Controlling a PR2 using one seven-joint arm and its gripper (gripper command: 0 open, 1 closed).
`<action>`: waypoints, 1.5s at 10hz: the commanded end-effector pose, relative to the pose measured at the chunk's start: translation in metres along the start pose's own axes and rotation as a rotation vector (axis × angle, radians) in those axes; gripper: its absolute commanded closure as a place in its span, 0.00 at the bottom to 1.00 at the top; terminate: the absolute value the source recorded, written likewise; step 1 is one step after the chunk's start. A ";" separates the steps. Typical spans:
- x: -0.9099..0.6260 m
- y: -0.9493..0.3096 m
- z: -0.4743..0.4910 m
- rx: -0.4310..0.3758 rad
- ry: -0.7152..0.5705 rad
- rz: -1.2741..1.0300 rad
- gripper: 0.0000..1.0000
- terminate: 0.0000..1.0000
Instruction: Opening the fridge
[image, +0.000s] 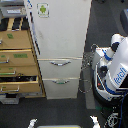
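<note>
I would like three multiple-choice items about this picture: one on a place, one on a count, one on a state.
1. Where is the green android sticker?
A. on the fridge's large upper door
B. on a lower drawer
C. on the wooden cabinet

2. How many lower drawers with curved silver handles does the tall white fridge have?
A. one
B. two
C. four

3. What is the state of the large upper door?
A. wide open
B. removed
C. closed

Answers:
1. A: the green android sticker sits near the top of the large upper door.
2. B: the tall white fridge shows two handles, an upper curved silver handle and a lower one.
3. C: the door lies flush with the fridge front.
</note>
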 end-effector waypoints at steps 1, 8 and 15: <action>0.008 -0.003 0.001 -0.025 -0.002 -0.027 0.00 0.00; 0.090 0.002 0.010 -0.069 -0.050 -0.140 0.00 0.00; 0.181 0.067 0.021 0.056 -0.061 0.045 0.00 0.00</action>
